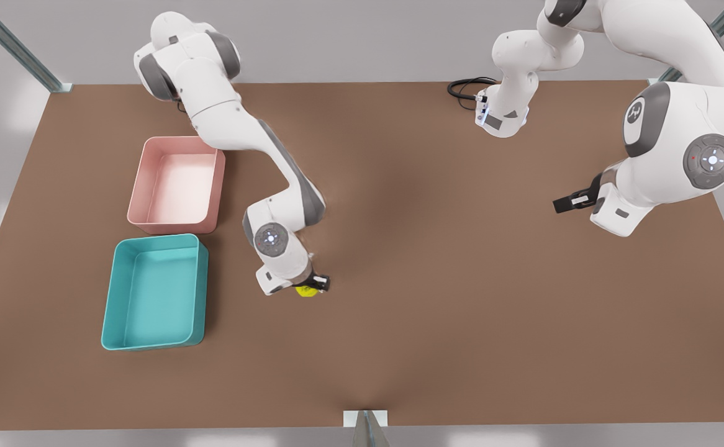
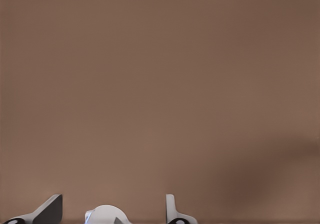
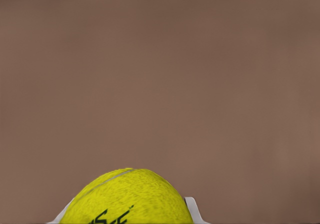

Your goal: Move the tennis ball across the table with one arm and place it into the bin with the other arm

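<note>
Tennis ball (image 1: 305, 290) is held clenched in the right claw (image 1: 316, 285) just above the brown table (image 1: 436, 323), a little toward seven o'clock from the table's middle in the front view. In the right wrist view the yellow-green ball (image 3: 129, 198), with its pale curved seam and dark lettering, is seen pressed between two white fingertips (image 3: 191, 209), the bare table (image 3: 160, 74) spread beyond it.

The teal bin (image 1: 154, 292) is set at nine o'clock from the ball, well apart from it, with its long side running up and down the front view. A pink bin (image 1: 177, 184) is placed just beside it at twelve o'clock, the two tubs nearly touching at their near ends. Both are seen to hold nothing.

The left claw (image 1: 568, 202) is kept waiting over the table toward three o'clock, far from the ball and the bins. In the left wrist view its fingers (image 2: 172, 210) are seen spread apart and released, with only table surface (image 2: 160, 84) between them. A black cable (image 1: 466, 87) is looped at the table's far edge near one o'clock.
</note>
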{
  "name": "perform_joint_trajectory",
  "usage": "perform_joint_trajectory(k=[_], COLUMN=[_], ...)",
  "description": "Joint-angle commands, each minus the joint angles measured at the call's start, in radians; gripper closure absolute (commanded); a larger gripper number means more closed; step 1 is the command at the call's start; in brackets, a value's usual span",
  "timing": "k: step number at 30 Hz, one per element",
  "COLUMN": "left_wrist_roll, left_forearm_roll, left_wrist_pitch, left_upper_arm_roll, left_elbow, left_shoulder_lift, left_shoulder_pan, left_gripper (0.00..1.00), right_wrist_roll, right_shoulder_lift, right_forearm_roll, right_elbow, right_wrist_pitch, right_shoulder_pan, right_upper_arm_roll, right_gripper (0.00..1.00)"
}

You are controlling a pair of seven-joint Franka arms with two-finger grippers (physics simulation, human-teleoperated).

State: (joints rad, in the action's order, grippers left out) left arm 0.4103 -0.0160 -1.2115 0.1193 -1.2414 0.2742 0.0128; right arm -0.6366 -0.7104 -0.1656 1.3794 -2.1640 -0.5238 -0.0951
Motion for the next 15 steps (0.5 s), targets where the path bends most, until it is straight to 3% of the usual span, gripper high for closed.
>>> perform_joint_trajectory(k=[1, 3, 7, 12, 14, 15], left_wrist_roll=[0.004, 0.004, 0.005, -0.028, -0.028, -0.028], left_forearm_roll=[0.001, 0.001, 0.002, -0.001, -0.001, 0.001], left_wrist_pitch=[0.0, 0.0, 0.0, 0.0, 0.003, 0.003], left_upper_arm_roll=[0.0, 0.0, 0.0, -0.001, -0.001, -0.001], left_elbow=[0.0, 0.0, -0.001, -0.001, -0.001, -0.001], left_shoulder_lift=[-0.001, 0.0, 0.002, 0.008, 0.008, 0.006], left_shoulder_pan=[-0.002, -0.002, 0.003, -0.005, -0.005, -0.005], left_gripper=[0.0, 0.0, 0.0, 0.0, 0.0, 0.0], right_wrist_roll=[0.765, 0.959, 1.144, 1.155, 1.146, 1.146], right_shoulder_lift=[0.028, 0.034, 0.008, -0.027, -0.027, -0.027], right_forearm_roll=[0.052, 0.17, 0.192, 0.189, 0.179, 0.178], right_elbow=[-0.005, -0.037, -0.031, -0.019, -0.013, -0.013], right_wrist_pitch=[0.223, 0.242, 0.26, 0.262, 0.274, 0.277], right_shoulder_pan=[0.082, 0.186, 0.358, 0.41, 0.416, 0.416], right_upper_arm_roll=[-0.017, -0.029, -0.051, -0.049, -0.049, -0.049], right_gripper=[0.34, 0.34, 0.34, 0.34, 0.0, 0.0])
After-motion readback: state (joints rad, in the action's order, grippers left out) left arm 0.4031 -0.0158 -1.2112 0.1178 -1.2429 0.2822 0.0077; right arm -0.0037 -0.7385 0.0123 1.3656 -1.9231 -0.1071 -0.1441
